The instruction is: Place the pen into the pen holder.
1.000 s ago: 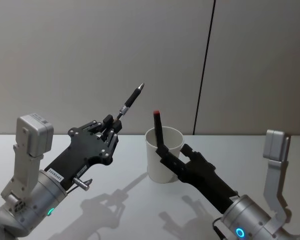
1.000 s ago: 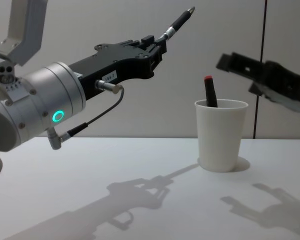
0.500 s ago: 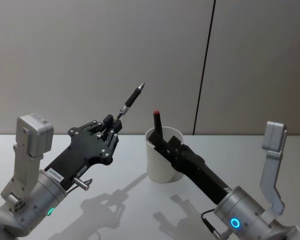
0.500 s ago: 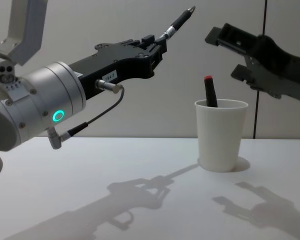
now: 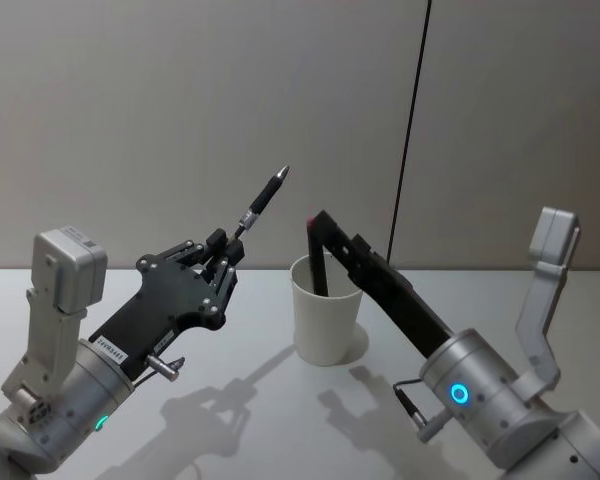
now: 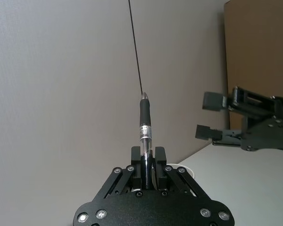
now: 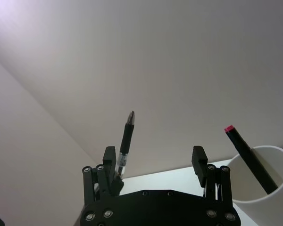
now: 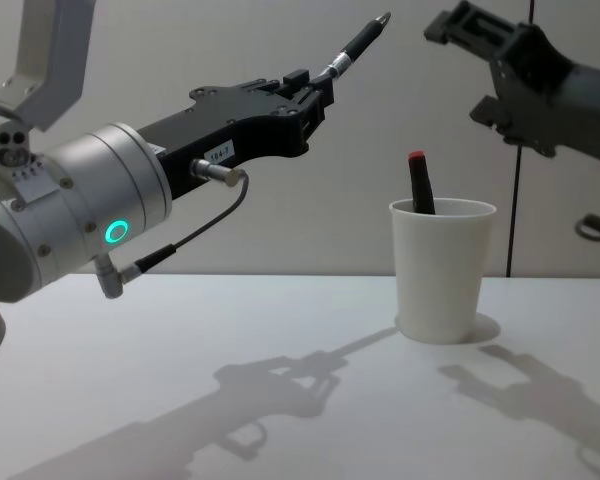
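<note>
- Left gripper point(image 5: 227, 252) pinches the pen point(image 5: 263, 205) aloft — shaft slanting up toward the cup point(image 5: 327, 320), which stands lower, to its right.
- Right gripper point(image 8: 468, 65), spread, hovers above the cup.

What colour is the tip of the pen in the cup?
Red; the chest view shows the pen best.

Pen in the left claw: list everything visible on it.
The pen is slim: black grip sleeve, clear barrel section with a silvery band, pointed metallic tip uppermost. It looks like plastic. The left claw is shut on its lower end; nothing else touches it. It is held in the air, tilted up and toward the robot's right, above and left of the white cup.
</note>
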